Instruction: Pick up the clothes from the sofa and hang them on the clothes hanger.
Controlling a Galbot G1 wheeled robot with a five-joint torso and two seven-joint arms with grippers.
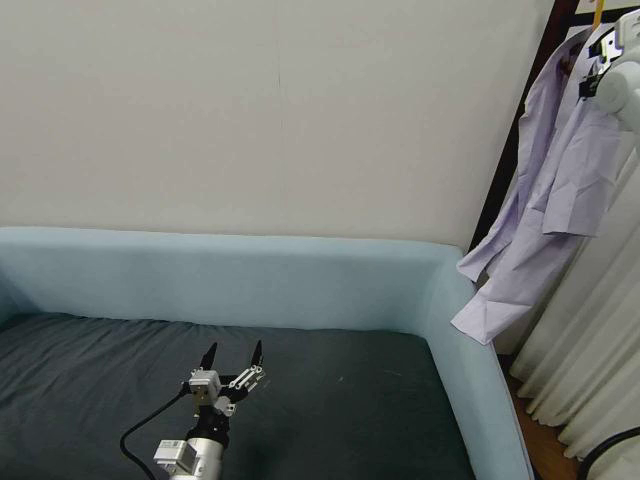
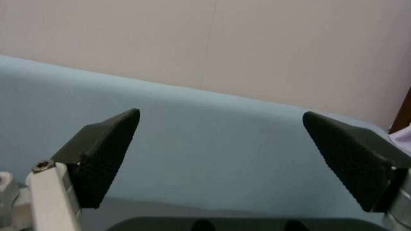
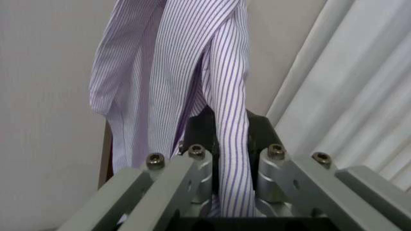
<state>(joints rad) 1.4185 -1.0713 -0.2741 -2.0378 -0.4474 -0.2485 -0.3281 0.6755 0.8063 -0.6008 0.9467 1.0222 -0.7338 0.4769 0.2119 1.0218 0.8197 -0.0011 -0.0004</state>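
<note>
Now the striped shirt (image 1: 565, 170) is gripped high beside the sofa (image 1: 250, 280) by the right end effector (image 3: 224, 144), draping freely for hanging, while the left end effector (image 1: 232, 358) is moving wide open over the seat (image 1: 350, 400).

From my remote station I am looking into what seems to be the living room of a home, or a room arranged like one: a pale blue sofa (image 1: 250, 280) with a dark grey seat cushion (image 1: 350, 400) stands directly against a plain cream wall (image 1: 280, 110). Beyond the right end of the sofa I see long white curtains (image 1: 590, 350) that fall in soft folds to a brown wooden floor (image 1: 535, 440). A lilac striped shirt (image 1: 560, 180) hangs just beside these curtains, and this too looks domestic to me.
</note>
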